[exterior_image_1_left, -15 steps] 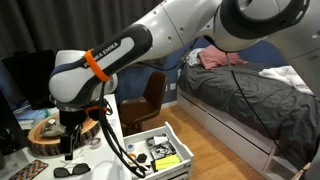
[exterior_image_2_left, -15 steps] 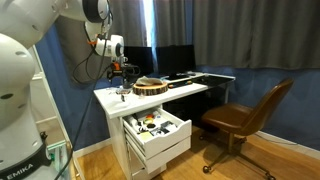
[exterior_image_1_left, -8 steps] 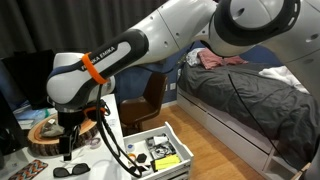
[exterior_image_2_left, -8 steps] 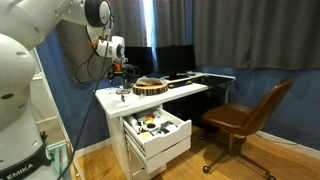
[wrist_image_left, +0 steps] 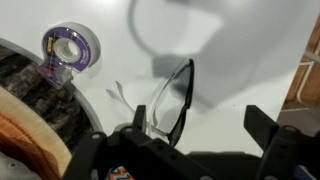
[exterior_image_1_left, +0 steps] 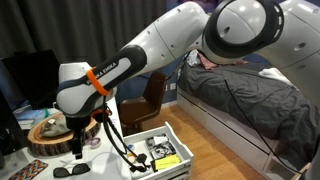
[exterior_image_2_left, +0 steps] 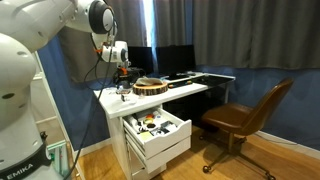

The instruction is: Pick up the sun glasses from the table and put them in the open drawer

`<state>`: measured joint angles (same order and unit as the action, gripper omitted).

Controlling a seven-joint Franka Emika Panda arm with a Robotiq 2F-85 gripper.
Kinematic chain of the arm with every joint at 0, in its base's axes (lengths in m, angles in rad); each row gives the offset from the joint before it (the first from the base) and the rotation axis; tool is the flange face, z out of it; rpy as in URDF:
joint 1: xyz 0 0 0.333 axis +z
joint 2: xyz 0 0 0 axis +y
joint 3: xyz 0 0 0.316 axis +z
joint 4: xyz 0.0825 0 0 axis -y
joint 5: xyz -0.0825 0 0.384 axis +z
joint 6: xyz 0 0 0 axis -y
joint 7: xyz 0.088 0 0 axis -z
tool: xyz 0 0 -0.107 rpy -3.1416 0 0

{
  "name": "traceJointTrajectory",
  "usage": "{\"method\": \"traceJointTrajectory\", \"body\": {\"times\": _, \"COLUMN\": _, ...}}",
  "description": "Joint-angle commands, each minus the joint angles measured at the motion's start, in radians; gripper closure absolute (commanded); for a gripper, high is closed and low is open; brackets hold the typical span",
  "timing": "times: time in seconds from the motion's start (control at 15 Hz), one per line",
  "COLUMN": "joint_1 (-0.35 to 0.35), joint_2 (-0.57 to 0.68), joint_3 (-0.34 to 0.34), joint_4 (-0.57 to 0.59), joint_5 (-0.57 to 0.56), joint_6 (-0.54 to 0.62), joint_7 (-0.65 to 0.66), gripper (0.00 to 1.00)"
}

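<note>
The sun glasses (exterior_image_1_left: pixel 71 172), black-framed with two dark lenses, lie at the near edge of the white table (exterior_image_1_left: pixel 105 160). My gripper (exterior_image_1_left: pixel 78 152) hangs just above the table, behind and slightly right of them. It also shows in the wrist view (wrist_image_left: pixel 200 125) and in an exterior view (exterior_image_2_left: pixel 124 90), and its jaws are wide open and empty. The sun glasses show in the wrist view. The open drawer (exterior_image_1_left: pixel 172 135), white and full of small items, stands out below the table and shows in both exterior views (exterior_image_2_left: pixel 178 131).
The dark-lensed pair of sun glasses (wrist_image_left: pixel 168 100) lies under my gripper. A tape roll (wrist_image_left: pixel 70 47) and the round wooden slab tray (wrist_image_left: pixel 25 100) sit beside it. A flat dark patterned object (exterior_image_1_left: pixel 24 168) lies left of the sun glasses. A brown chair (exterior_image_2_left: pixel 245 115) stands nearby.
My arm has swung and the gripper has shifted a little sideways over the table, staying open. The sun glasses have not moved.
</note>
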<state>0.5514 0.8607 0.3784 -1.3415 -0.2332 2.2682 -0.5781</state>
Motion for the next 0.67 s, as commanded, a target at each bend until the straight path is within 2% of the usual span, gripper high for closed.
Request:
{"method": "traceJointTrajectory", "body": {"times": 0.0, "joint_1": 0.037, "joint_2": 0.117, "joint_3": -0.027, "joint_4": 0.141, "joint_5": -0.047, "joint_6": 0.024, "joint_7": -0.062, "gripper": 0.00}}
{"method": "traceJointTrajectory", "body": {"times": 0.27, "joint_1": 0.057, "joint_2": 0.217, "joint_3": -0.027, "joint_4": 0.268, "joint_5": -0.028, "joint_6": 0.055, "joint_7": -0.115, "gripper": 0.00}}
{"method": "traceJointTrajectory", "body": {"times": 0.6, "joint_1": 0.093, "joint_2": 0.330, "joint_3": -0.031, "joint_4": 0.434, "joint_5": -0.033, "joint_6": 0.039, "joint_7": -0.130, "gripper": 0.00}}
